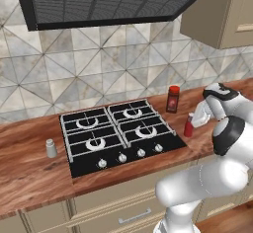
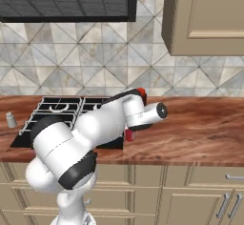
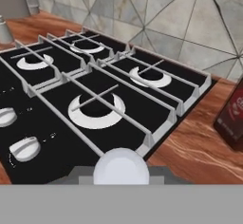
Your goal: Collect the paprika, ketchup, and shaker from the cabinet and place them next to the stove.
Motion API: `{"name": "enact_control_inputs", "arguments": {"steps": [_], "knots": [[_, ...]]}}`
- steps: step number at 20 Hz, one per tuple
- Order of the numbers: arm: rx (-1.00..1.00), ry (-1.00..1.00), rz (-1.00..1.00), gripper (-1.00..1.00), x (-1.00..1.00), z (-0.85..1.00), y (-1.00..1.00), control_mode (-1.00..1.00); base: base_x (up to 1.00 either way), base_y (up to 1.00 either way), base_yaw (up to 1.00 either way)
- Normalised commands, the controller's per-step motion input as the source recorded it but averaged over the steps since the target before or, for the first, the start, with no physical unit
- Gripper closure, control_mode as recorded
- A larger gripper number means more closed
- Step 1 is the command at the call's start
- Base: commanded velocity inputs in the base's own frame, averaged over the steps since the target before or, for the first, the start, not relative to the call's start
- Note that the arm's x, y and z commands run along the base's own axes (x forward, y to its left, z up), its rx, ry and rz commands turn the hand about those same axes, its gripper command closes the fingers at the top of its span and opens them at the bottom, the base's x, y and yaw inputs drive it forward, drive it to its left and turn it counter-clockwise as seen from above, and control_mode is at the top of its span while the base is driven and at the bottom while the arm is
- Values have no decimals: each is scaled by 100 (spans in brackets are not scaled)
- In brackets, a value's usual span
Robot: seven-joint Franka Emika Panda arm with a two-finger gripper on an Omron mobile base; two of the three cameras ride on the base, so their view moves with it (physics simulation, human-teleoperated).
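Our gripper (image 1: pixel 193 121) is closed on the ketchup (image 1: pixel 189 126), just off the stove's (image 1: pixel 118 133) right edge, with the bottle's base at or near the tabletop (image 1: pixel 29 170). The paprika (image 1: pixel 173 98) already stands behind it, near the stove's back right corner, and the shaker (image 1: pixel 51 148) sits just left of the stove. We judge the placing nearly done: we should settle the bottle upright, open gently, and lift straight up, clear of the paprika.

black stove (image 1: pixel 118 131), red ketchup (image 1: pixel 189 127), triangle-patterned tiles (image 1: pixel 99 64)
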Motion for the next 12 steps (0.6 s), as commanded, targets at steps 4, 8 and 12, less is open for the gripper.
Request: {"name": "enact_control_inputs", "arguments": {"steps": [4, 8, 12], "knots": [[0, 0, 0, 100, 9, -22, 0, -100, 0, 0, 0], [0, 0, 0, 100, 12, -24, 0, -100, 0, 0, 0], [0, 0, 0, 100, 13, -14, -7, -100, 0, 0, 0]]}}
